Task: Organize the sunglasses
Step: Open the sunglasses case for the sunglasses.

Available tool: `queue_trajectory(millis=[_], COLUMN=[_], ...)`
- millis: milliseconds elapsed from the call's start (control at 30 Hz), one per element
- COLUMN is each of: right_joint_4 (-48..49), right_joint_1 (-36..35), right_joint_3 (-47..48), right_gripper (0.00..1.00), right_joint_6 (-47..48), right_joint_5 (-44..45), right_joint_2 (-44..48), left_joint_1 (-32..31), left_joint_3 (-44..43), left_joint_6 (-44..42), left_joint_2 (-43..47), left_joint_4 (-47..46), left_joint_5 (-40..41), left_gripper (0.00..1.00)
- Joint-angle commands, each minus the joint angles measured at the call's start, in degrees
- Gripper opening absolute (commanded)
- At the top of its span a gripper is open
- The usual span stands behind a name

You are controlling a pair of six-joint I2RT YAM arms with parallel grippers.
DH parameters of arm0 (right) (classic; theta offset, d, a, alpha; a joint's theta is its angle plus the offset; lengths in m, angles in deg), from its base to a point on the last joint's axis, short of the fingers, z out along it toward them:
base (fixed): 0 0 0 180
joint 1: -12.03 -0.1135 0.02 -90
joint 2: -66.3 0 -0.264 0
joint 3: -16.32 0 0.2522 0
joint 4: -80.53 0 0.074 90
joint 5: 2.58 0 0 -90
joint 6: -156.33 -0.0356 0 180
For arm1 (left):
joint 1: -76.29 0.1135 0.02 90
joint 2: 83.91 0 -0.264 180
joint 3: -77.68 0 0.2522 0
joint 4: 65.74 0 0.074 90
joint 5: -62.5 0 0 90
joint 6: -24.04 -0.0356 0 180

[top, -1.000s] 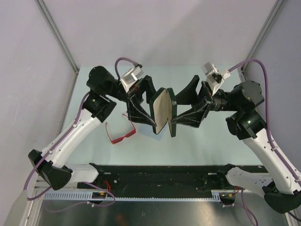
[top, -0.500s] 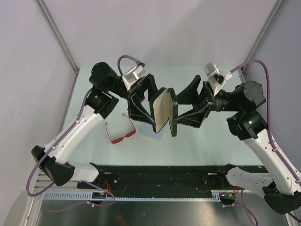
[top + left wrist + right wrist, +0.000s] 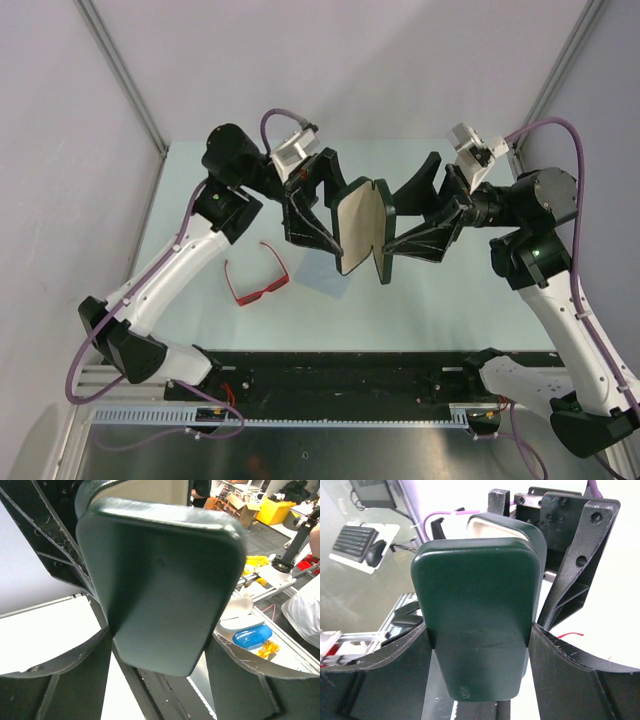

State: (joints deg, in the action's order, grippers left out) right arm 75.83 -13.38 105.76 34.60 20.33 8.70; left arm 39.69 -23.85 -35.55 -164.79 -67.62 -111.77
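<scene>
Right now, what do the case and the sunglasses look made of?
The case: rigid dark green shell, matte with a soft sheen in the wrist views, probably plastic or leatherette. Its lining is pale cream, likely fabric. The sunglasses: bright red, thin even frame, probably plastic; too small to judge gloss.

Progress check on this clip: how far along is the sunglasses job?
Done: the case is open, cream lining showing. In hand: the left end effector and right end effector each grip one half, holding it off the table. Remaining: the sunglasses lie on the table, arms unfolded, outside the case, beside a blue cloth.
</scene>
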Motion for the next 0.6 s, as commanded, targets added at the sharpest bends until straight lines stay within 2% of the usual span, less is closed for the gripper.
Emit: queue_trajectory(millis=[0,167,233,300,333,400,433,467,533,567], right_joint_4=[9.3,18.9,19.5,17.1,16.0,12.5,11.6,10.7,7.7,6.3], right_joint_1=[0.9,-1.8,-2.0,-0.7,-0.5,1.0,2.7,3.7,6.0,7.0], right_joint_3=[1.5,1.5,1.6,1.6,1.6,1.7,1.6,1.6,1.6,1.6], right_gripper=[0.0,0.0,0.0,0.0,0.0,0.0,0.0,0.0,0.0,0.0], right_joint_6=[-13.9,-19.7,-20.7,-19.4,-18.2,-16.4,-15.0,-14.6,-13.1,-12.3], right_joint_5=[-12.4,-14.6,-13.9,-12.6,-11.7,-10.3,-9.3,-8.5,-6.4,-5.3], right_joint_2=[3.0,1.5,0.7,-0.4,-0.6,-0.7,-0.8,-0.7,-0.7,-0.6], left_joint_1=[2.5,1.3,0.8,0.7,0.8,1.2,1.4,1.7,2.5,2.6], left_joint_3=[-1.2,-1.1,-1.4,-1.6,-1.6,-1.8,-1.6,-1.5,-1.5,-1.4], left_joint_6=[-3.2,-3.3,-3.1,-2.6,-1.9,-1.2,-0.9,-0.9,-1.1,-1.1], left_joint_2=[4.6,6.3,6.4,5.7,5.5,4.3,4.2,3.9,3.8,3.8], left_joint_4=[-3.4,-3.4,-3.5,-3.6,-3.7,-3.7,-3.7,-3.7,-3.7,-3.7], left_joint_5=[-14.4,-14.4,-14.3,-13.4,-13.0,-12.5,-12.1,-11.5,-10.1,-9.7], left_gripper=[0.0,0.0,0.0,0.05,0.17,0.35,0.49,0.67,0.9,0.93])
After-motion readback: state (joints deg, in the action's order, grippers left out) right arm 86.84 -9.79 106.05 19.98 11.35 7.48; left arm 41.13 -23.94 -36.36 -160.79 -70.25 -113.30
